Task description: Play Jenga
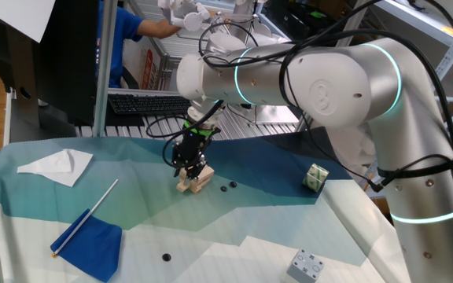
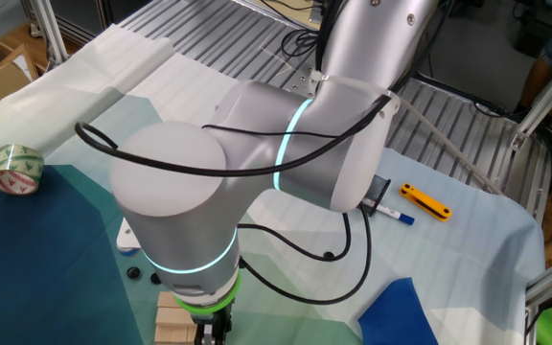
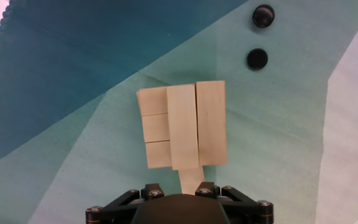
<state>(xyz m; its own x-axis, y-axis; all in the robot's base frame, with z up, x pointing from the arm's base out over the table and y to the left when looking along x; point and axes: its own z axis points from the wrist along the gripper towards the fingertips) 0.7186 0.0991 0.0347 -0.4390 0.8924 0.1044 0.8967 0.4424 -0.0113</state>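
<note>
The Jenga stack (image 1: 195,184) of pale wooden blocks stands on the teal cloth near the middle of the table. In the hand view the stack (image 3: 182,124) shows two long top blocks over a crosswise layer. One lower block (image 3: 191,177) sticks out toward me. My gripper (image 3: 179,190) is right above the stack's near end and is partly open over that protruding block. The fingers (image 3: 207,188) straddle it. My gripper (image 1: 189,170) hovers above the stack's top. In the other fixed view the stack (image 2: 173,314) and gripper (image 2: 214,333) sit at the bottom edge, mostly hidden by the arm.
Two black discs (image 3: 258,59) lie just right of the stack. A green-and-white tape roll, a grey metal block (image 1: 306,266), white paper (image 1: 57,167) and a blue cloth with a stick (image 1: 93,234) lie around it. A yellow tool (image 2: 425,201) lies farther off.
</note>
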